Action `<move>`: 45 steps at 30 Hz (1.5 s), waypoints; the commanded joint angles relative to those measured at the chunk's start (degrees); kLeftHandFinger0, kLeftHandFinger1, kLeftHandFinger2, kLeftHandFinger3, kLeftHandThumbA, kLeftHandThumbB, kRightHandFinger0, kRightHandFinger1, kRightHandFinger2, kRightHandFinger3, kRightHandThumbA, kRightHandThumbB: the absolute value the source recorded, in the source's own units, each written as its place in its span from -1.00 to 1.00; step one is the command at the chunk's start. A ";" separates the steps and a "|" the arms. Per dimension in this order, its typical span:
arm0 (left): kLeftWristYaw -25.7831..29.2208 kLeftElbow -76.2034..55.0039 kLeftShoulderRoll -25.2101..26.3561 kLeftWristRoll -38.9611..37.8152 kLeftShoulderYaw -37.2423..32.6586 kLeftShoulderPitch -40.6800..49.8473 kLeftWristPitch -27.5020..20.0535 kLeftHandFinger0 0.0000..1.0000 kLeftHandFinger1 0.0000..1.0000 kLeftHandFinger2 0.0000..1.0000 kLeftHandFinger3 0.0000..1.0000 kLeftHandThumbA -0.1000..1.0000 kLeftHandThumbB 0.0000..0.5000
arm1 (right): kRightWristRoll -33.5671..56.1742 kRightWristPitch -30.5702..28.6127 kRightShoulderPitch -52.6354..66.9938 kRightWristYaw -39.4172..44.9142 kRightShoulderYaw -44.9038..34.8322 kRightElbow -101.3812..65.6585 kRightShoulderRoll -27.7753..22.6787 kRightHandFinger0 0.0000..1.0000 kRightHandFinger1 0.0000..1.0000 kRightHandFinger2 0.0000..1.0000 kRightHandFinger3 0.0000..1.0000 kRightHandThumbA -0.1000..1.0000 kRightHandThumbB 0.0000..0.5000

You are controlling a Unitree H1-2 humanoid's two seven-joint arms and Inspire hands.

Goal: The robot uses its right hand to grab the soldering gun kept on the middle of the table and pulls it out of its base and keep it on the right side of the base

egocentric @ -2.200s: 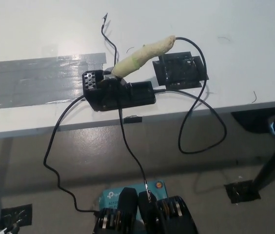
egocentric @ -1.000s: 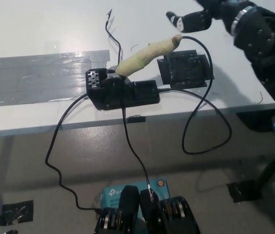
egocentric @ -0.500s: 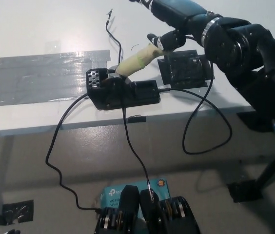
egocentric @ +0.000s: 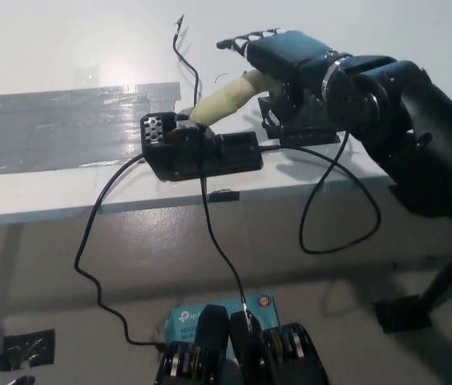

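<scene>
black right hand upper centre-right, fingers spread, over rear end of the tape-wrapped yellowish soldering gun, grip not confirmed | gun tilted, tip seated in black plastic base at frame centre on white table | grey tape strips left | left hand out of view

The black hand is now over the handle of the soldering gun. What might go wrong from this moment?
1. The soldering gun still sits tilted in its base; a pull off its axis may drag the base along the table.
2. Its cable hangs in a loop over the table edge and may snag.
3. The right hand covers only the handle's end, so the grip may slip.
</scene>
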 commanded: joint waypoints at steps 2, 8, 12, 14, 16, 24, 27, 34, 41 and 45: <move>-0.86 -1.09 0.91 0.31 -0.41 0.32 -0.34 0.76 0.89 1.00 1.00 0.70 0.24 | -3.05 -1.25 -1.34 2.58 0.34 -0.34 0.94 1.00 1.00 1.00 1.00 1.00 0.59; -0.86 -0.86 1.02 0.52 -0.84 0.20 -0.29 0.73 0.84 1.00 1.00 0.74 0.17 | -4.72 -2.65 -1.21 1.56 0.44 2.69 1.79 1.00 1.00 1.00 1.00 1.00 0.27; -0.96 -0.76 1.23 0.62 -1.17 -0.02 -0.43 0.72 0.82 1.00 1.00 0.74 0.31 | -9.21 -3.05 -1.12 -2.70 1.23 4.52 1.86 1.00 1.00 1.00 1.00 0.61 -0.17; -0.87 -1.64 1.20 0.68 -1.29 0.49 -0.32 0.71 0.83 1.00 1.00 0.74 0.28 | -12.53 -4.06 -0.36 -8.36 1.74 5.64 2.01 1.00 1.00 1.00 1.00 0.43 -0.14; -0.65 -1.69 1.12 0.62 -1.29 0.40 0.14 0.70 0.82 1.00 1.00 0.72 0.22 | -14.66 -4.90 0.33 -12.58 1.88 6.26 2.18 1.00 1.00 1.00 1.00 0.29 -0.21; -0.23 -1.88 1.56 2.71 -3.09 0.65 0.04 0.72 0.77 1.00 1.00 0.68 0.03 | -25.13 -5.85 3.75 -30.03 5.89 8.40 1.36 -1.00 -1.00 -0.99 1.00 -0.55 -0.52; -0.40 -2.04 1.59 2.94 -3.26 0.62 -0.13 0.77 0.78 1.00 1.00 0.64 -0.04 | -26.28 -6.24 4.42 -34.48 6.03 9.20 1.72 -1.00 -1.00 -1.00 1.00 -1.00 -0.29; -0.17 -1.02 1.97 4.69 -4.47 -0.01 0.44 0.87 0.79 1.00 1.00 0.59 -0.22 | -29.13 -8.13 4.98 -43.67 7.75 12.25 1.94 -1.00 -1.00 -0.23 -0.17 -0.81 0.11; -0.19 -1.58 2.39 5.02 -4.63 -0.10 0.60 0.82 0.79 1.00 1.00 0.58 -0.32 | -28.20 -10.58 4.62 -45.13 6.37 13.15 1.46 -1.00 -1.00 -0.36 -0.04 -1.00 -0.27; -0.25 -0.91 2.57 5.36 -4.73 -0.27 0.32 0.84 0.78 1.00 1.00 0.62 -0.27 | -28.80 -12.60 3.60 -46.55 5.65 13.31 0.15 -1.00 -1.00 -0.41 -0.18 -1.00 -0.48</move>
